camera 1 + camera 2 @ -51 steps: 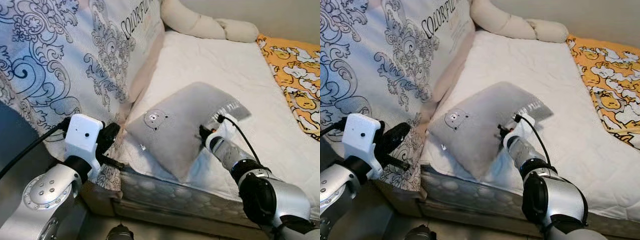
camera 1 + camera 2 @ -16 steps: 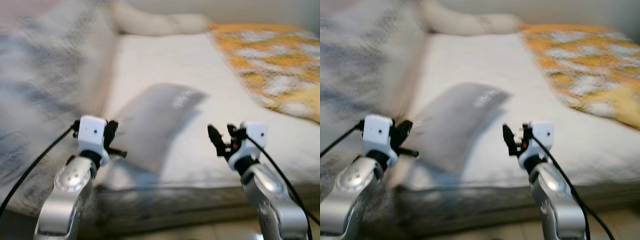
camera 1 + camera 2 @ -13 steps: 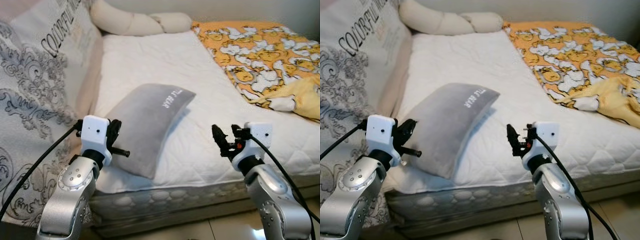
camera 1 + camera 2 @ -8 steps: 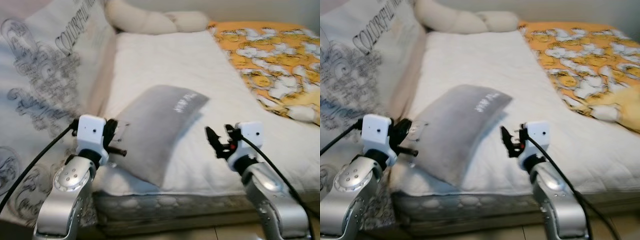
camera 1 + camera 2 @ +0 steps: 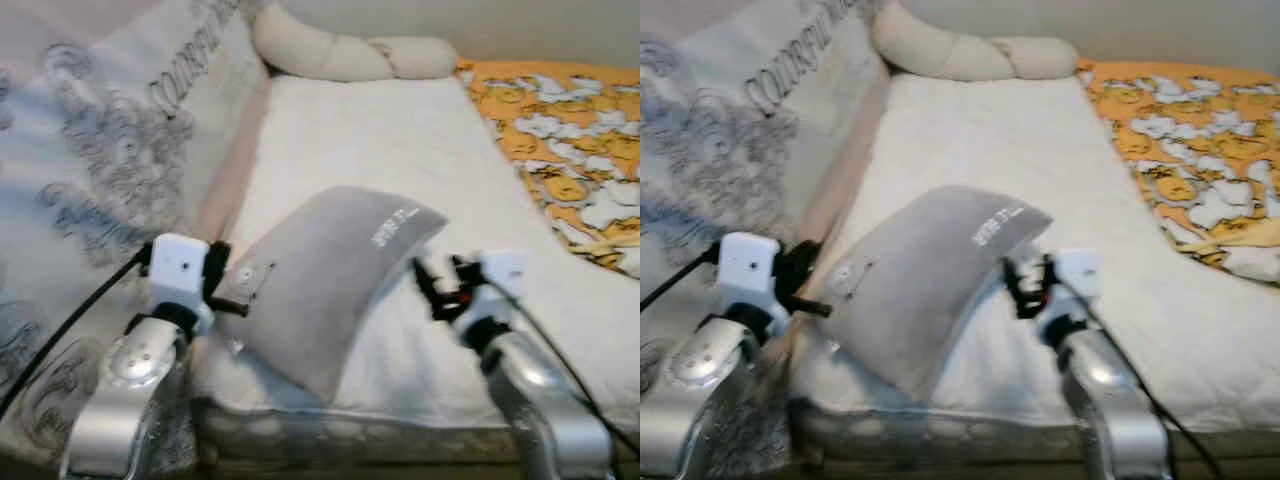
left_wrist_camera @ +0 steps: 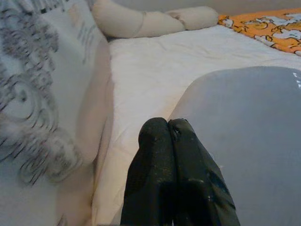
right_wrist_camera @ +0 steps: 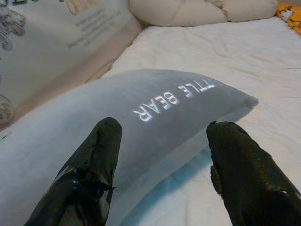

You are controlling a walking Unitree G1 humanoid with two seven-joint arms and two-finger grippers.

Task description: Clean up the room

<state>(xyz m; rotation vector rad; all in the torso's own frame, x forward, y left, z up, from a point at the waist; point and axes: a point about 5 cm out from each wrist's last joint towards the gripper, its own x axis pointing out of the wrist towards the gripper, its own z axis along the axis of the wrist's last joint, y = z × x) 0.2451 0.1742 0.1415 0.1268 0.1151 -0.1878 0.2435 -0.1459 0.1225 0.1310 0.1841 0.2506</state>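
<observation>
Two grippers flank the grey pillow, which lies bowed near the front edge of the white mattress, stopping just short of it. My left gripper is pressed shut beside its near-left corner; my right gripper is spread wide, aimed at the lettered end. I judge a one-sided pinch could let it slide off onto the floor.
</observation>
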